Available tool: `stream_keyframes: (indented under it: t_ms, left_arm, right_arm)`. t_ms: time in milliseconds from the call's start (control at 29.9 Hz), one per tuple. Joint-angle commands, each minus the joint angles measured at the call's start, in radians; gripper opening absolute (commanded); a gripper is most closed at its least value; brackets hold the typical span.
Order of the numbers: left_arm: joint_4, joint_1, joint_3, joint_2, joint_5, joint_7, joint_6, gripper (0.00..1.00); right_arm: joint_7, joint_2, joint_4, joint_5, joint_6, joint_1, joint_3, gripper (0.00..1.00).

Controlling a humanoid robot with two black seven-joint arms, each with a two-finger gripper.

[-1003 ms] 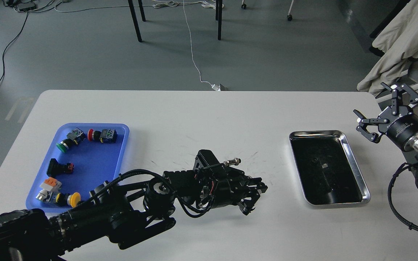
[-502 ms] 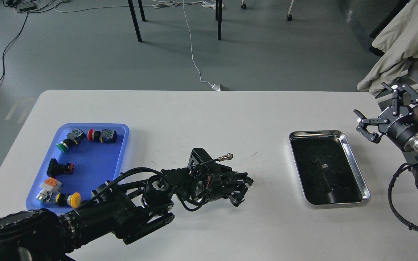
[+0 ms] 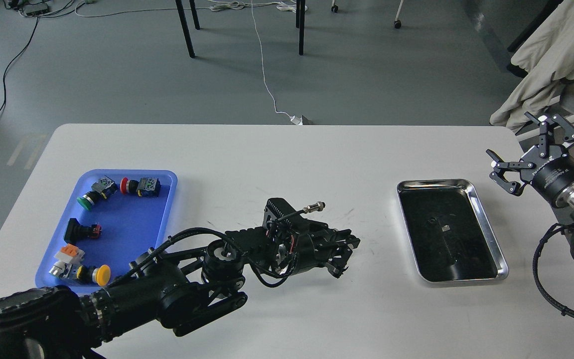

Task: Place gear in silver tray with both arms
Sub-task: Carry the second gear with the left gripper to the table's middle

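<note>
The silver tray point(image 3: 434, 183) lies on the white table at the right, its dark mirror-like bottom showing only reflections. I see no gear anywhere. My left arm comes in from the bottom left, and its gripper point(image 3: 345, 257) hovers low over the table's middle, well left of the silver tray. Its dark fingers are bunched together, and I cannot tell whether they hold anything. My right gripper point(image 3: 522, 145) is open and empty, just beyond the tray's far right corner near the table's right edge.
A blue plastic tray point(image 3: 127, 224) at the left holds several push-button switches. A silver connector point(image 3: 315, 207) on a cable sticks up from the left wrist. Cloth-covered furniture point(image 3: 556, 55) stands beyond the right edge, and chair legs on the floor behind.
My left gripper drew back to the left, then came a little way right again toward the silver tray. The right arm has hardly moved.
</note>
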State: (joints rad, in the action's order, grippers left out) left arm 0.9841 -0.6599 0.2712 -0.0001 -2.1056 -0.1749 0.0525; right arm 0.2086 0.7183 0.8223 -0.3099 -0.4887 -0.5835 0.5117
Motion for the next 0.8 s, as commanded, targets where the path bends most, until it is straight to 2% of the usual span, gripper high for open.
stream_keyframes:
  t_ms: [0,334,568,635,702,769]
  left_arm:
    - [0.002,0.003,-0.004,0.000,0.001,0.000,0.000,0.13]
    - [0.001,0.019,-0.004,0.000,0.001,0.000,0.000,0.24]
    - [0.004,0.020,-0.004,0.000,0.012,-0.001,-0.025,0.51]
    - [0.002,0.020,-0.004,0.000,0.041,-0.001,-0.049,0.65]
    - [0.004,0.020,-0.004,0.000,0.068,0.000,-0.059,0.84]
    - [0.004,0.019,-0.004,0.000,0.085,-0.001,-0.066,0.91]
  right_arm:
    - [0.000,0.000,-0.002,0.000,0.000,0.001,0.001,0.98]
    - [0.000,-0.006,0.000,0.002,0.000,0.004,0.001,0.98]
    - [0.000,-0.010,0.005,0.002,0.000,0.004,0.001,0.98]
    - [0.000,-0.010,0.011,0.002,0.000,-0.001,0.001,0.98]
    - [-0.002,-0.010,0.017,0.002,0.000,-0.004,-0.001,0.98]
    - [-0.002,-0.010,0.018,0.005,0.000,-0.009,-0.002,0.98]
